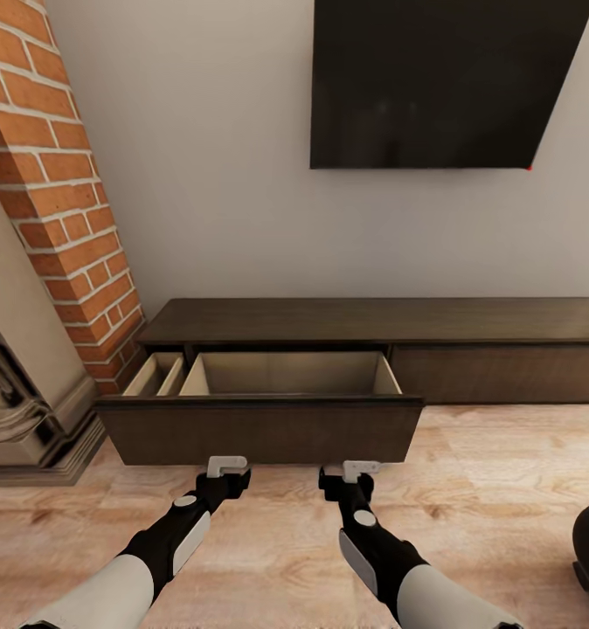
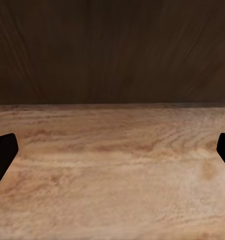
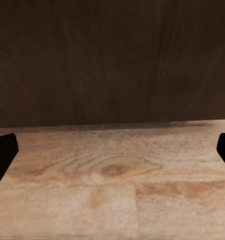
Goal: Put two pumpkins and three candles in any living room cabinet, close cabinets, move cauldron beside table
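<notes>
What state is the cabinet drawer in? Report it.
Open and empty: the drawer is pulled out from the cabinet, its bare beige inside showing.

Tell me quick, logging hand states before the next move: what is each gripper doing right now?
Left gripper: open, holding nothing, facing the cabinet drawer front.
Right gripper: open, holding nothing, facing the same drawer front.

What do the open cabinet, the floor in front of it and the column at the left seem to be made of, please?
The cabinet looks like dark brown wood with a matte finish and faint grain on its front; the drawer is lined in pale beige board. The floor looks like light wood planks, with knots and grain showing. The column looks like red brick with pale mortar joints.
</notes>
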